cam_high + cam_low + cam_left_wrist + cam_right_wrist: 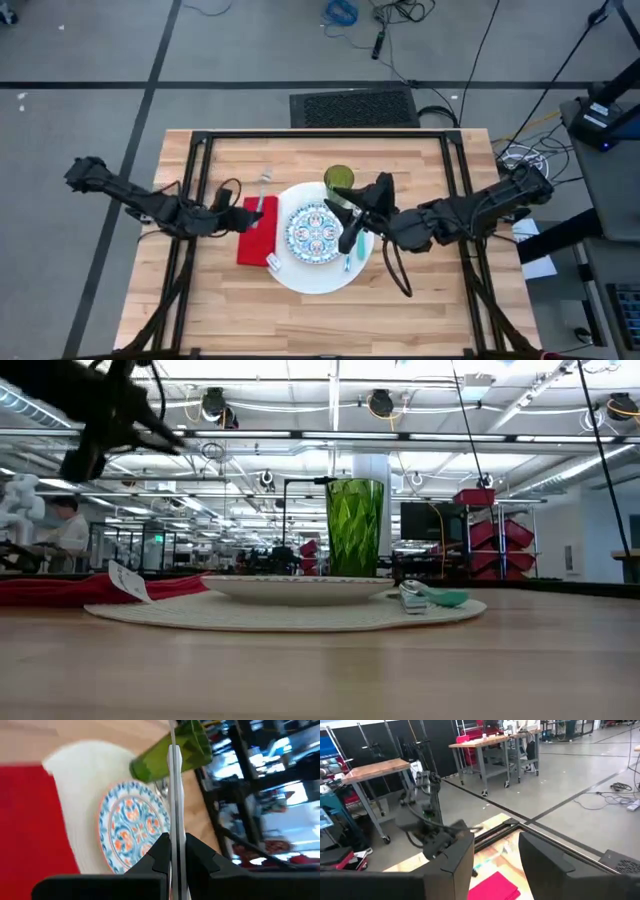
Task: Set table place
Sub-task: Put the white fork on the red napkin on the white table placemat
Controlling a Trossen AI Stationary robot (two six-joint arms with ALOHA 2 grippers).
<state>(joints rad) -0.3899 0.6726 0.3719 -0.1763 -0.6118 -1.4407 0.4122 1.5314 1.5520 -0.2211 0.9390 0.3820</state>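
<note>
A large white placemat (300, 278) lies mid-table with a blue-and-red patterned plate (315, 232) on it. A green tumbler (338, 180) stands upright just beyond them. The red napkin (255, 238) lies flat to the plate's left. A teal-handled spoon (347, 262) rests on the white placemat's right side, also seen in the low view (436, 597). My left gripper (248, 210) hovers over the napkin, shut on a piece of silver cutlery (263, 188). My right gripper (352, 225) hangs open over the plate's right edge, close to the tumbler, with nothing between its fingers (455, 860). My left gripper pinches the silver cutlery's handle (174, 827) between its two fingers. The piece runs along the fingers and sticks out ahead of them, seen edge-on, its free end toward the tumbler (172, 752). It is lifted above the napkin (25, 820).
Black frame rails (196, 200) cross the tabletop on both sides. A dark cable loop (397, 272) hangs under my right arm. A white tag (272, 262) sits at the napkin's near corner. Bare wood (320, 325) runs along the near edge.
</note>
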